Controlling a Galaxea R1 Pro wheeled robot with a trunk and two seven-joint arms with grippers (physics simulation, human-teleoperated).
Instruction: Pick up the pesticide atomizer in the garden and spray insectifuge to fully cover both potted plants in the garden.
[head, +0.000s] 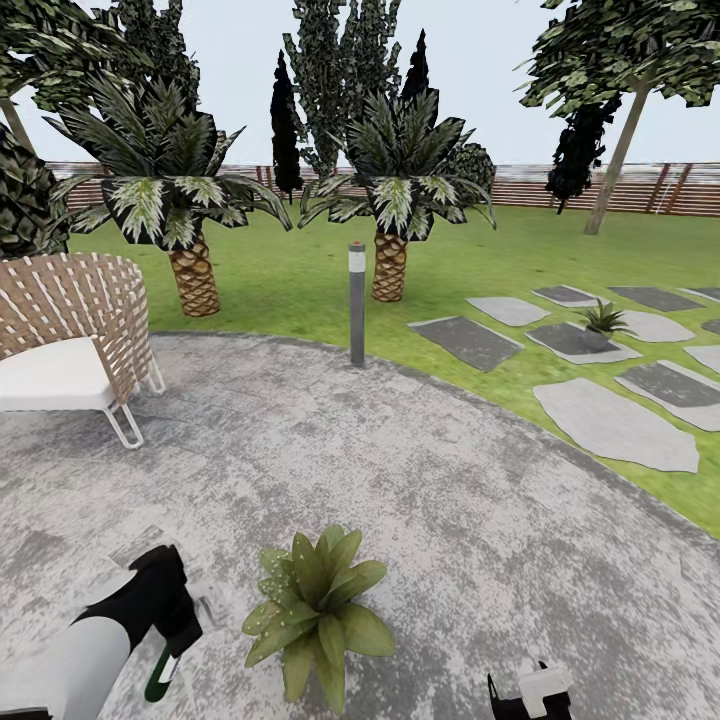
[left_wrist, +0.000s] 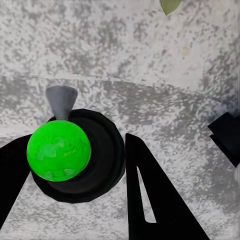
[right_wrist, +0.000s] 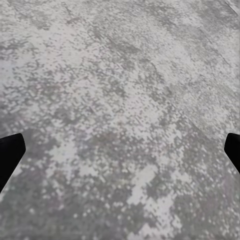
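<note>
1. Lower left of the head view: the left gripper, black on a white-and-black arm, hangs over the round grey mottled patio with the small dark-green spray bottle with a white trigger head clenched in it, bottle pointing down toward the ground
2. In the left wrist view the same bottle is seen end-on as a bright green round shape, sitting between the two black fingers, which close against it. There's a grey nozzle-like bit sticking out just past it
3. Just to the right of that gripper in the head view, bottom centre, sits one potted plant: a rosette of pointed, pale-speckled green leaves. Its pot is hidden under the leaves. Close beside the bottle but not touching
4. The second potted plant is way off at right of centre, on one of the flat grey stepping stones in the green lawn
5. Right gripper peeks in at the bottom edge, right of centre. In the right wrist view its black fingertips sit far apart at the frame edges with bare patio between, so released and holding nothing
6. Also around: a woven brown chair with a white seat cushion at left, a slim grey lamp post at the patio edge, two palm-like plants behind it, and a slatted brown fence at the back
</note>
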